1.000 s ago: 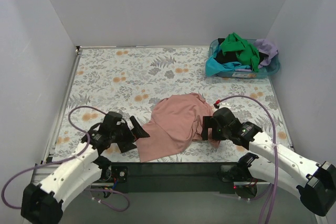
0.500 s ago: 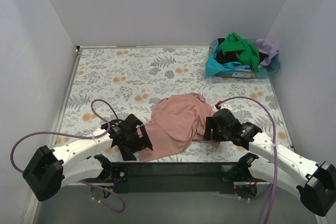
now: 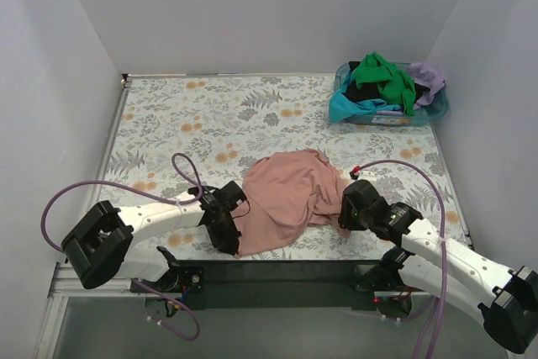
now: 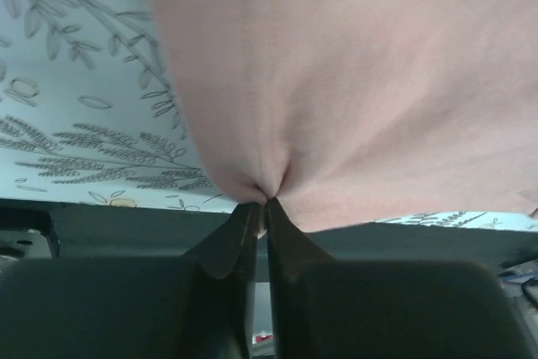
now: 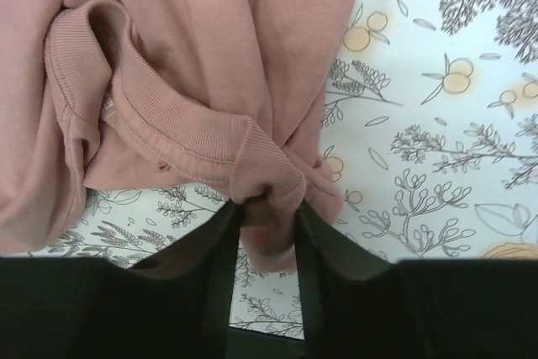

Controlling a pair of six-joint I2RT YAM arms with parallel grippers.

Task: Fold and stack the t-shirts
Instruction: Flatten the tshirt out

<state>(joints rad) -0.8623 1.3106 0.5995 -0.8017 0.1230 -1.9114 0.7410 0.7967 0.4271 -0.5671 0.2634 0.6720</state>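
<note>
Left gripper [image 4: 261, 210] clamped on the near edge of the pink t-shirt [image 3: 290, 195]; right gripper [image 5: 267, 208] clamped on its collar

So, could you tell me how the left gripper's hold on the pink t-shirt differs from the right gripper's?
The left gripper pinches a thin plain edge, jaws nearly touching; the right gripper holds a thicker bunch at the ribbed collar, jaws wider apart. Both are shut on the pink t-shirt.

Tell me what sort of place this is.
Probably a robot test cell, not a home: bare white walls box in a floral-covered table, with a blue basket of shirts in its far right corner.
</note>
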